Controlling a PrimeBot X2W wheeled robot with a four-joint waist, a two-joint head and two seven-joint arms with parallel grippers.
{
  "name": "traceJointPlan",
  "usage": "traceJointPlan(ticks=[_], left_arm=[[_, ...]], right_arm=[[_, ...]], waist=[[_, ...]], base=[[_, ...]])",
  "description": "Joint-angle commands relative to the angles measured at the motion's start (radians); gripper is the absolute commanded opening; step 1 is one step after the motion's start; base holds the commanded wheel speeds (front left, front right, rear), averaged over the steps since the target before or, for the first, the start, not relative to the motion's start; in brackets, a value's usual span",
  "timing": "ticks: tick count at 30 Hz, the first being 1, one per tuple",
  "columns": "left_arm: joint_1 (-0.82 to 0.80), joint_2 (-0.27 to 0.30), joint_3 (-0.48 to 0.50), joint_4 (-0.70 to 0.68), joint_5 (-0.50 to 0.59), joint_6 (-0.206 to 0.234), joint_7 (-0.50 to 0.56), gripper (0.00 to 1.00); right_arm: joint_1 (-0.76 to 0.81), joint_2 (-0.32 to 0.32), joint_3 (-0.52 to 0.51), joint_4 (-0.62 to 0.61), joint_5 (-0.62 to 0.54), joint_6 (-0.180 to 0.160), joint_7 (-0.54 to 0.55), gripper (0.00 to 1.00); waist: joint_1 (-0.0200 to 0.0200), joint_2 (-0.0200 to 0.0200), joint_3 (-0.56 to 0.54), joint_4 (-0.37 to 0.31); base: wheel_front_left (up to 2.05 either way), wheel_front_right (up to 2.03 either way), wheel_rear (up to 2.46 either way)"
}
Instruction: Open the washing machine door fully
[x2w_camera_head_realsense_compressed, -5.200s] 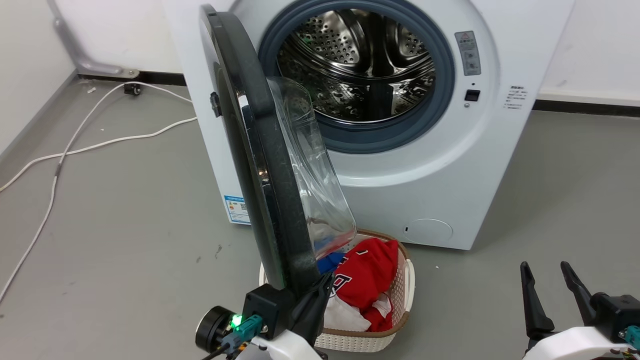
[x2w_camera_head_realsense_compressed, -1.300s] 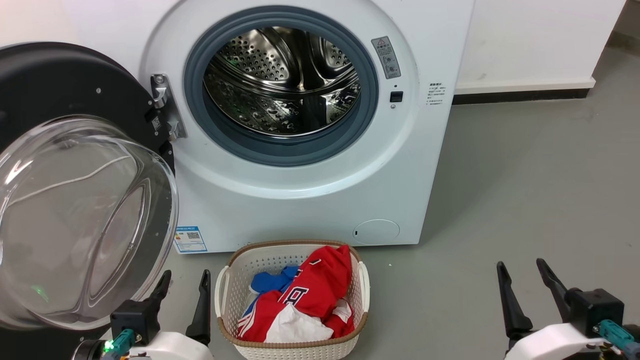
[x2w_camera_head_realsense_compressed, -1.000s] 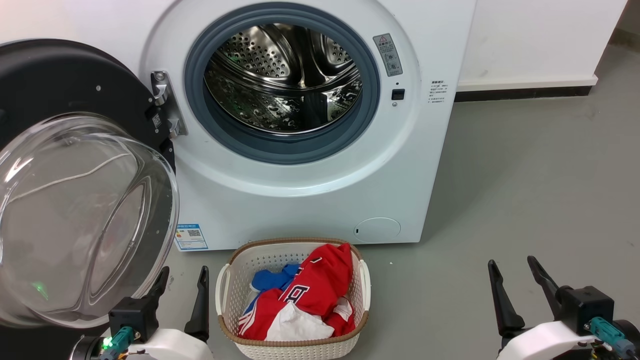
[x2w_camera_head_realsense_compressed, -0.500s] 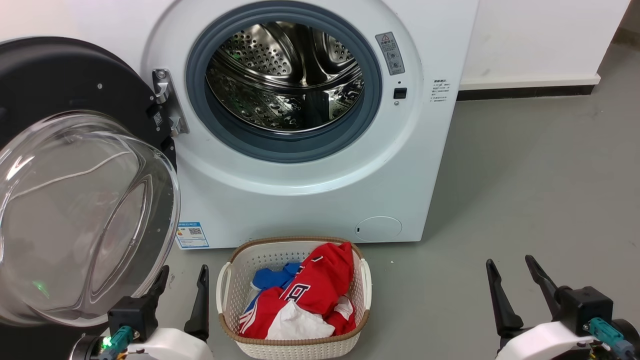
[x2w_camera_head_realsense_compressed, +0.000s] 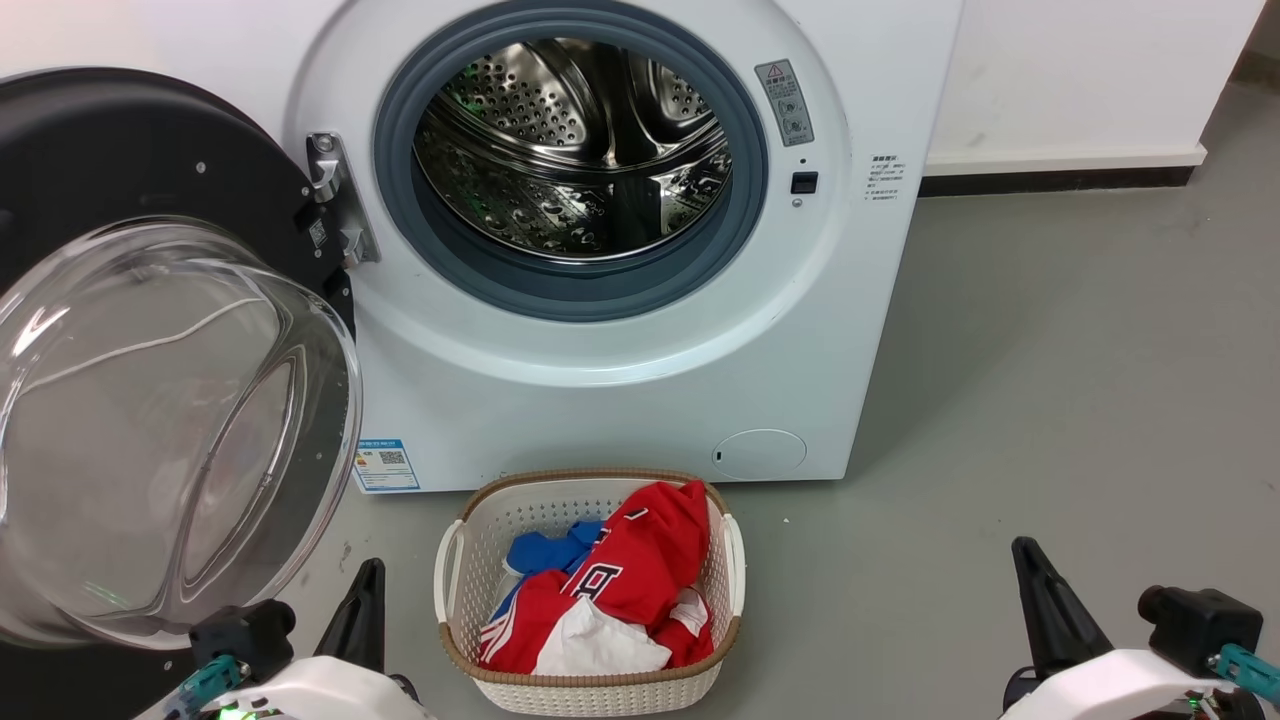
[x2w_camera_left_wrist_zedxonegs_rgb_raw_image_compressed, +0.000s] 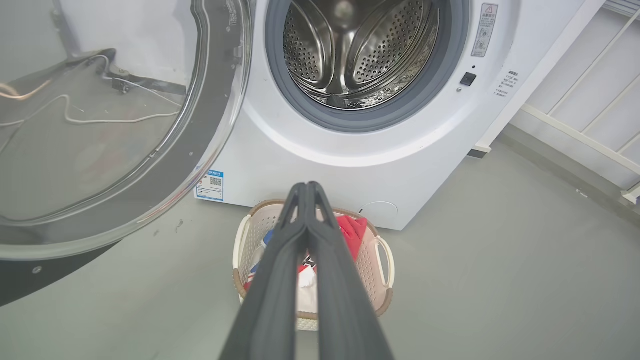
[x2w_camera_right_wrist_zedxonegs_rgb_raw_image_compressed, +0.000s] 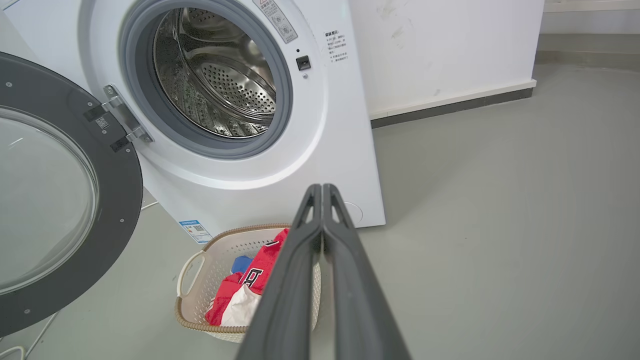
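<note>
Black and glossy, the washing machine door (x2w_camera_head_realsense_compressed: 120, 150) stands swung wide, out to the left of the white washing machine (x2w_camera_head_realsense_compressed: 600, 400) and hanging from its metal hinge (x2w_camera_head_realsense_compressed: 330, 190). Its inner face and bulging glass bowl window (x2w_camera_head_realsense_compressed: 170, 430) are turned towards the head camera. About five seconds ago the door stood roughly edge-on, only part way round, with the left arm's fingers at its lower rim. Now nothing touches it, and the steel drum (x2w_camera_head_realsense_compressed: 570, 150) lies fully exposed.

Half a second ago both pairs of fingers stood spread apart in the head view. Now the left tool (x2w_camera_left_wrist_zedxonegs_rgb_raw_image_compressed: 306, 186) has its fingers pressed together at the tips and holds nothing. It sits low by the door's bottom edge, apart from it. The right tool (x2w_camera_right_wrist_zedxonegs_rgb_raw_image_compressed: 321, 186) is likewise closed and empty, well off to the right above the grey floor (x2w_camera_head_realsense_compressed: 1050, 380).

The white laundry basket (x2w_camera_head_realsense_compressed: 590, 478) sits on the floor just in front of the machine, with a red garment (x2w_camera_head_realsense_compressed: 640, 560) piled in it, as before.
</note>
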Motion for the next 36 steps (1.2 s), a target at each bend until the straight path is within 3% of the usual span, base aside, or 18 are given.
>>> traceJointPlan(ticks=[1, 36], left_arm=[[-0.031, 0.002, 0.017, -0.01, -0.022, -0.008, 0.004, 0.0], [-0.087, -0.111, 0.177, 0.059, -0.434, -0.142, 0.098, 0.0]], right_arm=[[-0.032, -0.003, -0.003, -0.011, 0.034, 0.0, 0.003, 0.0], [-0.107, -0.006, -0.039, 0.06, 0.593, 0.0, 0.061, 0.0]], waist=[[0.0, 0.0, 0.0, 0.0], [0.0, 0.0, 0.021, 0.013]], base=[[0.0, 0.0, 0.0], [0.0, 0.0, 0.0]])
